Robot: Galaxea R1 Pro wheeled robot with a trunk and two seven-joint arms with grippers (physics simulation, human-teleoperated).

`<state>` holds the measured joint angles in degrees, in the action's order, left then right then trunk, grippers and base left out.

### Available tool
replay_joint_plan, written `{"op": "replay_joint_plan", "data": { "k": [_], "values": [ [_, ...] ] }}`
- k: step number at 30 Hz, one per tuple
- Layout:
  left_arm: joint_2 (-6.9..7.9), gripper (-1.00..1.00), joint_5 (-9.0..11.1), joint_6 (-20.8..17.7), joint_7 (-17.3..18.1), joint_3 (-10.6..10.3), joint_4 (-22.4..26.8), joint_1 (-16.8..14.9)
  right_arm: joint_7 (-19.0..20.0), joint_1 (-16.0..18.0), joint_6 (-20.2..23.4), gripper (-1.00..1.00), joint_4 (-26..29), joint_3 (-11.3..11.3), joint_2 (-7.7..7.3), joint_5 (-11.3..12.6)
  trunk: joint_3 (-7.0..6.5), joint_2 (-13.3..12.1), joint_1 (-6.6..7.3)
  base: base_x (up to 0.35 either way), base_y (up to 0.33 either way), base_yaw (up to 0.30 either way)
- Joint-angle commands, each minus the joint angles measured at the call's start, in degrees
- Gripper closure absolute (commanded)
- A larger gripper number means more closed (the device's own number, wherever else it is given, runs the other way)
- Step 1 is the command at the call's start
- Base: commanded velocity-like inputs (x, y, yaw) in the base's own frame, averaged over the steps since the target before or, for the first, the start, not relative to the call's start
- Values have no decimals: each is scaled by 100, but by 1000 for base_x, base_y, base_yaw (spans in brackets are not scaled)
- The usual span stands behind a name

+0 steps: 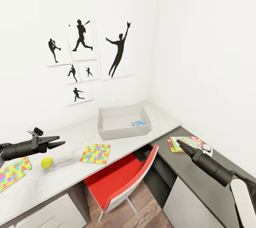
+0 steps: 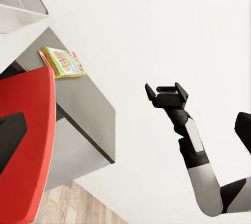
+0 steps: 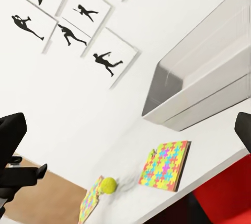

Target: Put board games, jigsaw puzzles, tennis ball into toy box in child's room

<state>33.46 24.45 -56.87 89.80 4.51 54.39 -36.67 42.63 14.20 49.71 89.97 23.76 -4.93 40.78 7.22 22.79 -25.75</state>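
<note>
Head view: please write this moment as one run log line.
left gripper: open, above ball | right gripper: open | toy box: one blue game inside | puzzles: on table

Both arms are matte black tubes ending in tapered black fingers. The left arm (image 1: 21, 148), near the tennis ball (image 1: 46, 162), carries a small white-and-grey camera block. The right arm (image 1: 213, 167) has a glossy white shell segment.

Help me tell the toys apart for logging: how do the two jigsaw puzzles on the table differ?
One jigsaw puzzle lies whole on the pale table, in front of the toy box; the other puzzle sits at the head view's left edge, past the tennis ball, partly cut off. The second lies squarer to the table's front edge. Both are flat, multicoloured squares.
</note>
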Motion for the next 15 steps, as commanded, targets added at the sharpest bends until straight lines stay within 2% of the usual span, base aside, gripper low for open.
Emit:
{"op": "replay_joint_plan", "data": {
  "k": [1, 10, 15],
  "values": [
    [3, -100, 5, -61, 20, -3, 2, 0, 16, 6, 30, -100, 2, 6, 1, 3, 12, 12, -4, 0, 0, -156],
    [3, -100, 19, -61, 20, -2, 2, 39, 12, 7, 30, -100, -2, 11, -3, 1, 12, 12, -4, -16, 0, -235],
    [3, -100, 24, -61, 20, 3, -3, 45, 9, 8, 30, -100, 5, 14, -4, 0, 12, 12, -4, -229, 61, -281]
  ]
}}
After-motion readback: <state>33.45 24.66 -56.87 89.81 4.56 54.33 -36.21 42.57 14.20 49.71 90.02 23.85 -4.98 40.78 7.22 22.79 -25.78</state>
